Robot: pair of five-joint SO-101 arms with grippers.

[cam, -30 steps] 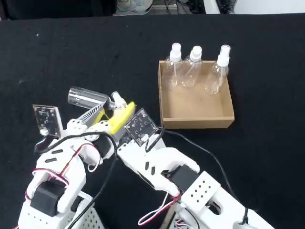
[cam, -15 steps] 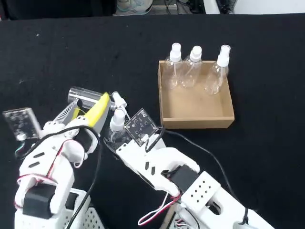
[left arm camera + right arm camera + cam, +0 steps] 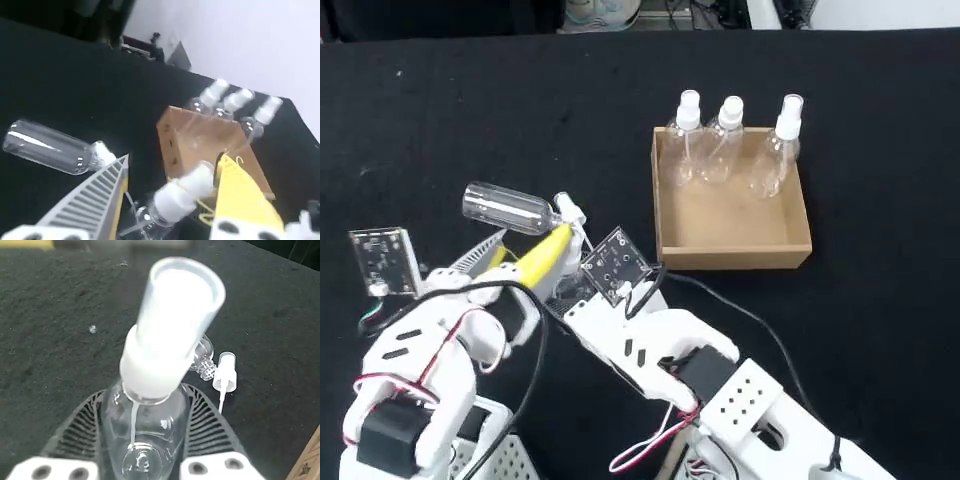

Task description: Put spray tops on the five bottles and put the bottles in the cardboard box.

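Note:
My right gripper [image 3: 146, 399] is shut on a clear bottle [image 3: 145, 430] held upright, with a white spray top [image 3: 170, 325] sitting tilted on its neck. My left gripper [image 3: 172, 165] stands open around that spray top [image 3: 182, 192], whose side is close to the yellow finger [image 3: 240, 200]. In the high view the yellow finger [image 3: 545, 258] covers the top, and the held bottle [image 3: 575, 288] shows just beneath it. Another clear bottle [image 3: 508, 208] lies on its side without a top, a loose spray top [image 3: 570, 213] at its neck. The cardboard box [image 3: 730, 258] holds three topped bottles [image 3: 720, 150].
The black table stretches open to the left and behind the lying bottle [image 3: 47, 147]. The box [image 3: 172, 145] stands to the right of both grippers. The right arm's cable [image 3: 760, 330] trails across the table in front of the box.
The left gripper swung away to the left, baring the bottle's spray top, then came back over it. The right gripper kept the bottle still.

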